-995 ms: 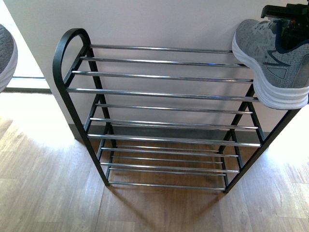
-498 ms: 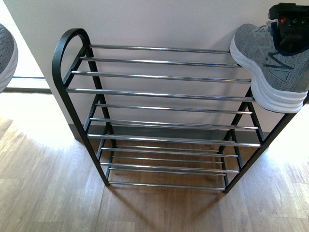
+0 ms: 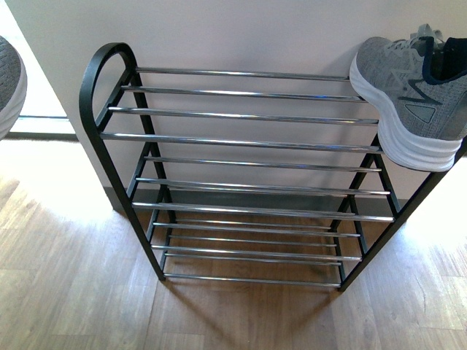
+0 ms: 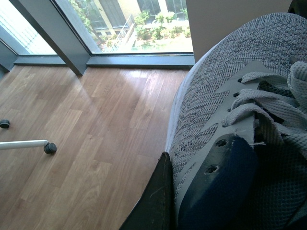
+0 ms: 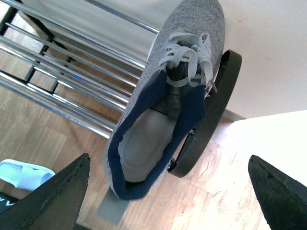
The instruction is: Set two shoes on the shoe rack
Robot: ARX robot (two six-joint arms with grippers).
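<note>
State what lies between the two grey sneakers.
In the front view, only the shoe rack's bare top rods and rounded corner separate the right sneaker from the left sneaker.

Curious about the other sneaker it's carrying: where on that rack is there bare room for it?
For the held sneaker, the shoe rack's top rods lie bare from the rounded left corner to the placed sneaker at the right end. The lower tiers look bare too. Only that right end is crowded.

Left shoe (image 3: 9, 84) — mostly cut off by the edge; right shoe (image 3: 408, 95) — heel cropped.
</note>
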